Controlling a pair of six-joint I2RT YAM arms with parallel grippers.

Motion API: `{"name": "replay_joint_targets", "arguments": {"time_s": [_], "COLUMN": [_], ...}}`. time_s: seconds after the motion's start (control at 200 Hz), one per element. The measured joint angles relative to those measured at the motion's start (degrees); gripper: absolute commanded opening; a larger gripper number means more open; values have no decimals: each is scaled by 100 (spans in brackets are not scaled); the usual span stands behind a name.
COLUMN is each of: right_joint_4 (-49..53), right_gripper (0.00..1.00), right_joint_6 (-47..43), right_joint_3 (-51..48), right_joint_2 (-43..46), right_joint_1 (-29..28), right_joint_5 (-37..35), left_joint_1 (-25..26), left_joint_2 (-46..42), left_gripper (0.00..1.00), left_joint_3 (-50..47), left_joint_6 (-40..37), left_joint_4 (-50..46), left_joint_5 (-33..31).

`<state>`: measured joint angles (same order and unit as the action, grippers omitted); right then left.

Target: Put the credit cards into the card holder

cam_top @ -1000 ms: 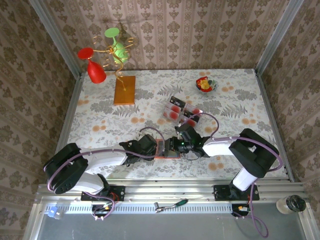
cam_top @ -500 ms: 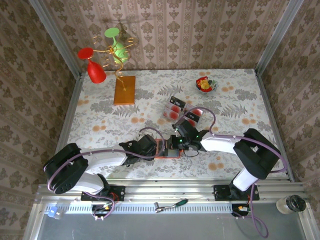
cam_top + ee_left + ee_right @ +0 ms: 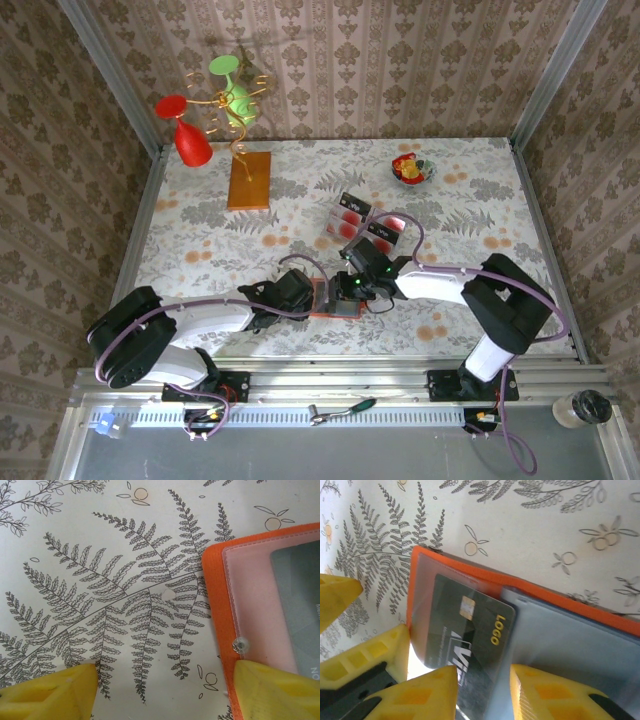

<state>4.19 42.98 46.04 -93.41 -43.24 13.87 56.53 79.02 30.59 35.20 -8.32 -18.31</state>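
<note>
Insertion step. The card holder (image 3: 580, 650) lay open toward the table's 6 o'clock edge, with one dark credit card (image 3: 470, 625) part-way into its clear pocket. The right gripper (image 3: 484, 672), at the holder's 3 o'clock, held its jaws apart astride the card's free end. The left gripper (image 3: 165, 669), spread wide at 9 o'clock, rested one finger on the orange border. Next, I judged, came a straight inward push.

Bright, even diffuse light, soft short shadows on table (image 3: 200, 250). Wrist views sharp; yellow fingertips (image 3: 535, 695) slightly soft; glare patch on card holder (image 3: 560, 640) sleeve.
</note>
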Motion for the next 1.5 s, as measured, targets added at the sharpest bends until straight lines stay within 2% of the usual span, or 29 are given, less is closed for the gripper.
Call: {"name": "replay_joint_targets", "arguments": {"time_s": [0.145,0.295,1.045,1.245,1.5], "right_joint_4": [184,212,-17,-59,2], "right_gripper": [8,4,2,2,5], "right_joint_6": [-131,-125,9,50,48], "right_joint_3": [20,96,734,763,804], "right_joint_2": [138,111,-911,-946,-935], "right_joint_1": [39,37,-315,-315,-317], "right_joint_5": [-35,-15,52,114,116], "left_joint_1": [0,0,-2,-190,-302], "left_joint_2": [0,0,-225,-754,-715], "left_gripper": [73,73,73,73,73], "left_joint_3": [0,0,-22,-22,-22], "left_joint_6": [0,0,4,103,109], "left_joint_4": [0,0,-55,-262,-304], "left_joint_5": [0,0,-7,-42,-37]}}
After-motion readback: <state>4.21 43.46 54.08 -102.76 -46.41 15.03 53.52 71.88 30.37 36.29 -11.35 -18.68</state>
